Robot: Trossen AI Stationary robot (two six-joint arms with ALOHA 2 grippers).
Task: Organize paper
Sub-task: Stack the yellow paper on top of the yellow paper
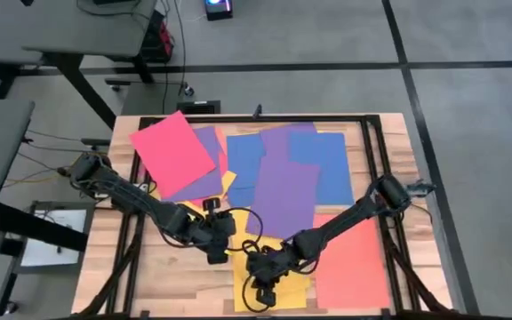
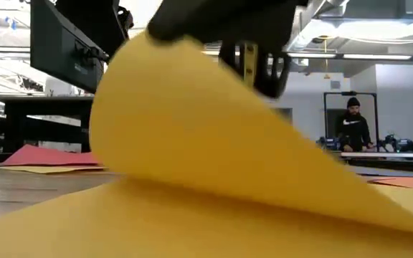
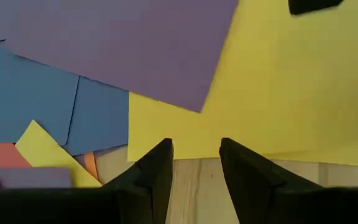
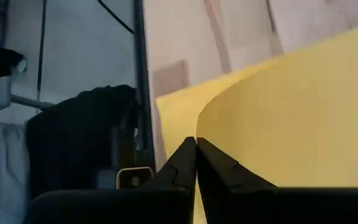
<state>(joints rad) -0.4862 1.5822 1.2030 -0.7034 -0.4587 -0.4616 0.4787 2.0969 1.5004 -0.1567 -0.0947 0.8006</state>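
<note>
Pinching one yellow sheet (image 4: 291, 112) at its edge, right gripper (image 4: 196, 149) jaws clamp it, curling it off the worktop (image 1: 389, 142). Left gripper (image 3: 194, 155) jaws narrowly apart, empty, at the sheet's edge. Visible: two red (image 1: 172, 147), three purple (image 1: 283, 187), about three blue sheets (image 1: 327, 164).

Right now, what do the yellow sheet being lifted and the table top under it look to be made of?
The yellow sheet looks like thin matte paper: it bends in a smooth curl where the right gripper pinches its edge, with no gloss. The table top looks like pale wood, since grain lines and plank seams show in the left wrist view, with perhaps a light satin finish. The left gripper hovers open over it.
</note>
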